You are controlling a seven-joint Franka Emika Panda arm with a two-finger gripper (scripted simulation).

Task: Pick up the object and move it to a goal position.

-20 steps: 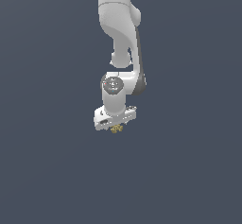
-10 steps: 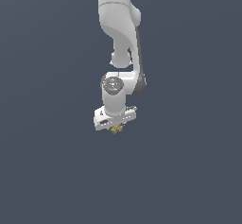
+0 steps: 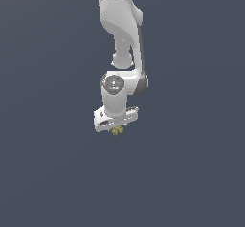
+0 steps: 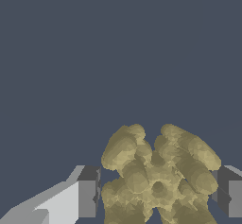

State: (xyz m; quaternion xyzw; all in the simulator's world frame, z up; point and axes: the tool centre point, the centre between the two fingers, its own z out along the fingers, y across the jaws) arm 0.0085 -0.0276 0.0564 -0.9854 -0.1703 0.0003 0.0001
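Observation:
The object [image 3: 117,131] is a tiny yellowish-tan lumpy cluster that peeks out just beneath the white hand in the exterior view. Up close in the wrist view, the object [image 4: 158,176] fills the gap between the two dark pads, its knobby lobes reaching both of them. My gripper [image 3: 116,128] points straight down, and my gripper [image 4: 157,192] is shut on the object, with one finger [image 4: 88,192] on each side of it. The lower part of the object is cut off by the wrist view's edge.
A plain dark blue-grey surface [image 3: 191,173] lies all around. The white arm [image 3: 119,34] rises above the hand toward the exterior view's top edge.

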